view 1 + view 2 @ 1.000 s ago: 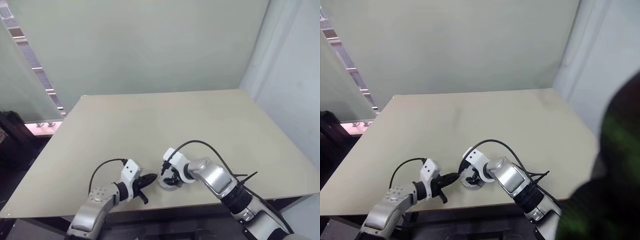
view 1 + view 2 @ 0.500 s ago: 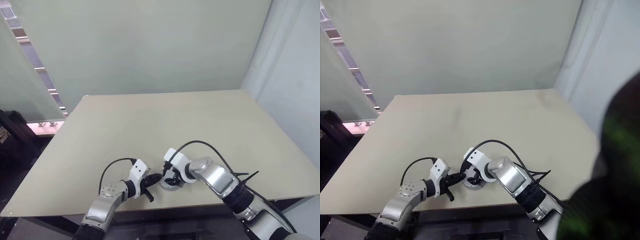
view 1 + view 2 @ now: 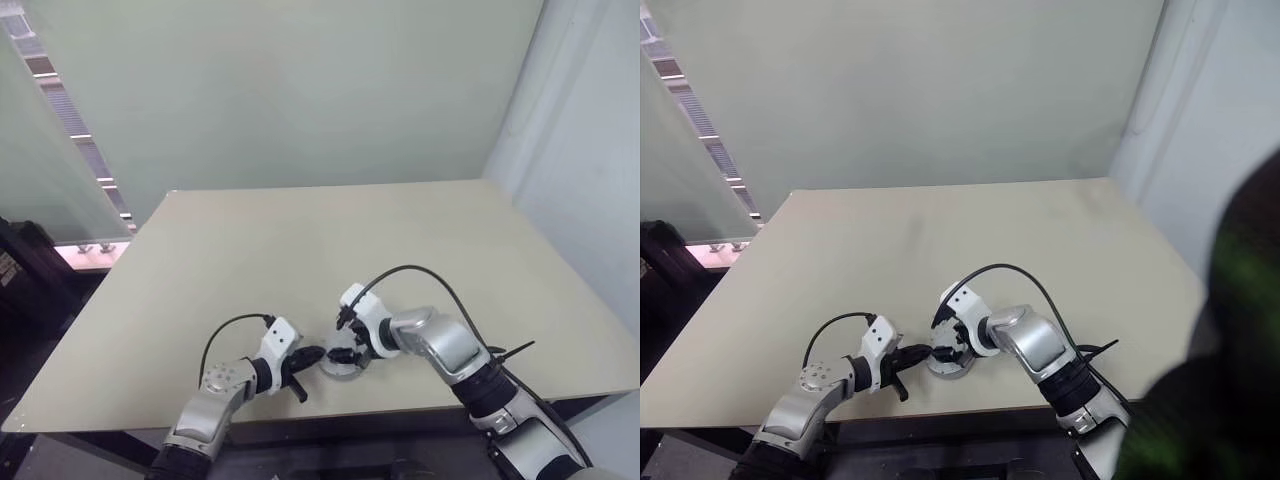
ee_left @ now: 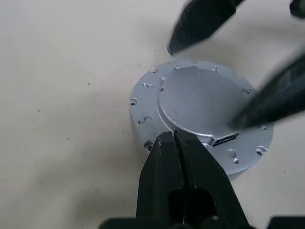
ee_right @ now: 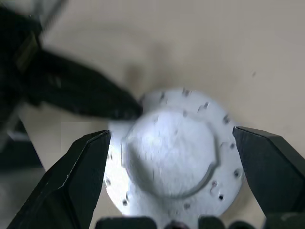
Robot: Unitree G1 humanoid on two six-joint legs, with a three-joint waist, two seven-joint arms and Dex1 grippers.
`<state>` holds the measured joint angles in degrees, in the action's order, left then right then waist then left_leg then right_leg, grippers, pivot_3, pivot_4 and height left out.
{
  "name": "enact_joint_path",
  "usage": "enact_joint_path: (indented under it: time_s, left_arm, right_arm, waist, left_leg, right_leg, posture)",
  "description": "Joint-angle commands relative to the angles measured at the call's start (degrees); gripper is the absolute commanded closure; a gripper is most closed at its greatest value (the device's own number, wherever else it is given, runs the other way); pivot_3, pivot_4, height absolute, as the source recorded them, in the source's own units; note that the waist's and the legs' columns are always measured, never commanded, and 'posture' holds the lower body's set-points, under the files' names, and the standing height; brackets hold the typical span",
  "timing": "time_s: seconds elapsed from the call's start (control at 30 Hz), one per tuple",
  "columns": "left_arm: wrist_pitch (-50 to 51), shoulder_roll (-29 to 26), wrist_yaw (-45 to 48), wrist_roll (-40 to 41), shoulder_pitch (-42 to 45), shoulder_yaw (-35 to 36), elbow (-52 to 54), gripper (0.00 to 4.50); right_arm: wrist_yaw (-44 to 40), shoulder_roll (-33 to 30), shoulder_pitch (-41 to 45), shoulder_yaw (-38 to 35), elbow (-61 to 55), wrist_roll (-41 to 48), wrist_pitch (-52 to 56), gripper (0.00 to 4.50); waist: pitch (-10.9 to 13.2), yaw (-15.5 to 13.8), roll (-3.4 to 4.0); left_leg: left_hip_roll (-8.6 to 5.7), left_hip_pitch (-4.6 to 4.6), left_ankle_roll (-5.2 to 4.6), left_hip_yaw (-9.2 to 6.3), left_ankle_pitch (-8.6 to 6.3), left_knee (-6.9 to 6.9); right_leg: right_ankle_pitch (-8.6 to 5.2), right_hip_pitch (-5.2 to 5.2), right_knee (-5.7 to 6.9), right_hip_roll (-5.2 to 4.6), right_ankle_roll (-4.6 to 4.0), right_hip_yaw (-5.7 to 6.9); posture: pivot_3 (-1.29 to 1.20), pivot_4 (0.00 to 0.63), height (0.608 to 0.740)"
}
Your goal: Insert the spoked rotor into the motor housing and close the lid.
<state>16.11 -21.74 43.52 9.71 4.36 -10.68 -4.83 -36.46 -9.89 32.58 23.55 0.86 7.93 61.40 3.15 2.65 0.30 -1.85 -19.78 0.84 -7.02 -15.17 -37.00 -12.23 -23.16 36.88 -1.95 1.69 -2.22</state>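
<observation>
The motor housing [image 3: 342, 364] is a short round silver-grey cylinder near the table's front edge. A flat raised disc with small holes round its rim, the lid [image 4: 202, 100], sits on top of it. The spoked rotor is hidden. My left gripper [image 4: 174, 136] is shut, and its tips touch the housing's side wall [image 4: 142, 125] from the left. My right gripper [image 5: 171, 132] hangs just above the lid, open, with one finger [image 5: 78, 176] on each side and nothing held. Its black fingers [image 4: 200, 21] also cross the left wrist view.
The beige table [image 3: 300, 250] stretches bare behind the housing. Its front edge [image 3: 380, 410] runs close below both grippers. A pale wall stands behind the table. A grating and dark floor lie beyond the table's left side.
My left gripper slid right until its tips met the housing's side. My right gripper opened wider and lifted slightly off the lid.
</observation>
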Motion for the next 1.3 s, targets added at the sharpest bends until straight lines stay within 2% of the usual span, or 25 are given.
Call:
enact_joint_path:
  time_s: [0.03, 0.23, 0.33, 0.77, 1.3]
  left_arm:
    - [0.35, 0.94, 1.19, -0.78, 0.35, -2.71, -0.58, 4.5]
    - [0.24, 1.21, 1.71, -1.06, 0.68, -2.85, -0.9, 4.5]
    - [0.21, 1.31, 1.9, -1.19, 0.82, -2.82, -1.06, 4.5]
    - [0.24, 1.56, 2.24, -1.46, 0.61, -2.49, -0.78, 4.5]
    - [0.66, 1.14, 1.98, -1.33, 0.14, -2.09, 0.11, 4.5]
  right_arm:
    - [2.25, 1.26, 2.03, -7.54, -0.96, 2.86, 2.51, 0.01]
    - [7.48, 4.17, 3.91, -22.63, 4.13, 7.47, 13.2, 0.01]
    - [9.54, 4.66, 4.59, -27.34, 7.9, 8.42, 15.37, 0.01]
    - [10.97, 7.26, 3.89, -37.01, 20.88, 13.9, 21.38, 0.01]
    - [11.17, 11.62, 2.79, -44.88, 25.24, 19.8, 23.79, 0.01]
  waist:
    - [0.0, -0.19, 0.0]
    - [-0.01, -0.54, 0.02]
    - [-0.03, -0.68, 0.05]
    - [-0.13, -0.71, 0.24]
    - [-0.17, -0.36, 0.31]
  left_leg:
    - [-0.02, -0.02, 0.0, 0.0, 0.0, 0.0]
    - [-0.07, -0.08, -0.01, -0.03, 0.0, 0.0]
    - [-0.08, -0.09, -0.01, -0.02, 0.0, 0.02]
    - [-0.16, -0.13, -0.06, 0.0, 0.01, 0.02]
    - [-0.16, -0.12, -0.08, -0.01, 0.0, 0.03]
  right_leg:
    - [0.0, -0.01, 0.0, 0.0, 0.0, -0.01]
    - [0.0, -0.03, 0.0, -0.01, 0.0, -0.06]
    - [0.01, -0.05, 0.01, -0.01, -0.01, -0.08]
    - [0.01, -0.04, 0.01, -0.01, 0.0, -0.18]
    - [0.01, -0.04, 0.02, 0.0, 0.0, -0.18]
  posture:
    - [0.0, 0.0, 0.74]
    - [0.0, 0.0, 0.74]
    - [0.0, 0.0, 0.74]
    - [0.0, 0.0, 0.74]
    - [0.0, 0.0, 0.74]
